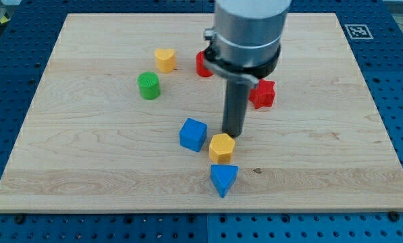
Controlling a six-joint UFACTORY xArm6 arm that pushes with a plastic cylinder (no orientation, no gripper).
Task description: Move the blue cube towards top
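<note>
Our tip [233, 133] sits down on the table [86, 162] just right of the blue cube [193, 134], touching the orange block's [222, 147] top edge; we carry no hand, just a rod. The cube lies below table centre, with the blue triangular block [224, 179] nearer the bottom edge. Toward the top edge stand the green cylinder [148, 86] and yellow heart [165, 59]; the red star [263, 93] and another red block [202, 64] are partly hidden by our arm.

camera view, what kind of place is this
Probably a robotics lab test bench: a wooden board sits on a blue perforated table, small coloured blocks like the blue cube lie on it, and a fiducial marker is stuck at one corner.
</note>
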